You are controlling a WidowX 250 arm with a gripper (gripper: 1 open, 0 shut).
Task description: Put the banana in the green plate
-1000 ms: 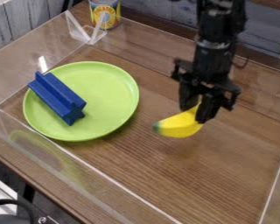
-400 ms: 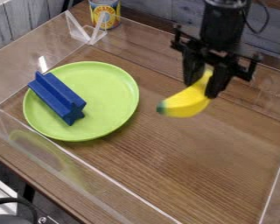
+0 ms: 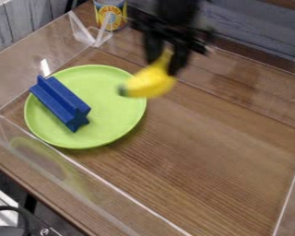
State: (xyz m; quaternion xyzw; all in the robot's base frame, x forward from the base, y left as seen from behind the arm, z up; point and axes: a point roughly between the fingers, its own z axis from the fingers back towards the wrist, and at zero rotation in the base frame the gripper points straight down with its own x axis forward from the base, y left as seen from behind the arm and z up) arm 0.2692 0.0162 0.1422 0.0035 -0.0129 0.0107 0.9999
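— Block first, at the far left: what was it doing?

— Blue and rectangular, it lay on the left half of the green plate, running at a slant from upper left to lower right. The plate itself sat flat on the wooden desk, near the left wall of a clear plastic enclosure that ringed the work area.

— And further right?

— The banana hung in the air above the plate's upper right rim, not touching plate or desk. It was tilted, yellow body sloping down to the left, and blurred, so its tip could not be made out clearly.

— What held it?

— The claw, dark and pointing downward from above, was clenched on the banana's upper end. Its jaws were smeared in the picture too, but the fruit hung at a slant from them.

— Anything behind?

— A yellow can stood at the back edge, left of the arm, well apart from everything else. To the right of the claw, only bare wood showed.
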